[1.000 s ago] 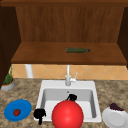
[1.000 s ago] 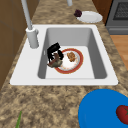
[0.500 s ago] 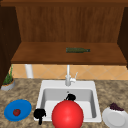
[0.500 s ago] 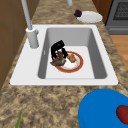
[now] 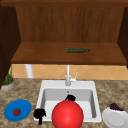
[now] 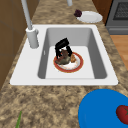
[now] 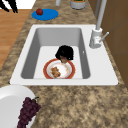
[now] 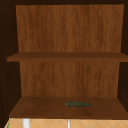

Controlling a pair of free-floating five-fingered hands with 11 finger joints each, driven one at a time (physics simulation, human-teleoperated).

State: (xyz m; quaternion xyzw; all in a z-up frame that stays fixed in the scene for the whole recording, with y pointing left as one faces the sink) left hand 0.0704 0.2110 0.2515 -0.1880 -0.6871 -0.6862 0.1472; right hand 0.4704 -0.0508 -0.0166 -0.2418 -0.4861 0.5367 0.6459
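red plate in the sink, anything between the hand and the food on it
Yes, a brown and grey-green object in the right hand. The right hand is down in the sink, its fingers around that object, beside the brown food on the red plate. The left hand hangs at the sink's front left corner.

You have the sink (image 5: pixel 93 100) at the centre of the counter (image 6: pixel 50 105), with the tap (image 5: pixel 68 77) at its twelve o'clock edge and a plate of food (image 6: pixel 68 62) lying in the basin. Your right hand (image 6: pixel 62 48) sits over that plate's twelve o'clock rim, while your left hand (image 5: pixel 39 114) hangs at the sink's seven o'clock corner.

At nine o'clock from the sink lies a plate with a tomato (image 5: pixel 16 112), at three o'clock a plate with grapes (image 5: pixel 115 107), and a bottle (image 8: pixel 77 104) lies on the shelf above.
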